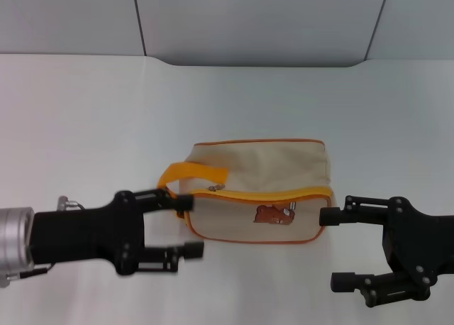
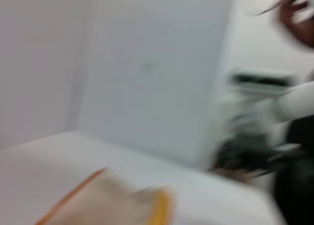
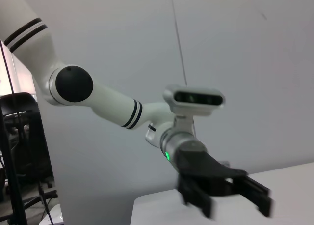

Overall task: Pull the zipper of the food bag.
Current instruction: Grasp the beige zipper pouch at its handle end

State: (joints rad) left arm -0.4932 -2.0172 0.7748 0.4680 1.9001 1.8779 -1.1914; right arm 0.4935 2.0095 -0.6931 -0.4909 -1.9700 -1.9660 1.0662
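The food bag (image 1: 259, 190) is a cream canvas pouch with orange piping and a small brown bear print, lying on the white table in the head view. Its orange loop handle (image 1: 190, 174) is at its left end. The zipper (image 1: 262, 194) runs along the top front edge, with a small silver pull (image 1: 215, 189) near the left end. My left gripper (image 1: 190, 226) is open, its upper finger close to the bag's left end by the handle. My right gripper (image 1: 333, 248) is open just right of the bag. A corner of the bag (image 2: 113, 203) shows blurred in the left wrist view.
The white table (image 1: 85, 126) runs back to a grey wall. The right wrist view shows my left arm and its open gripper (image 3: 230, 198) across the table.
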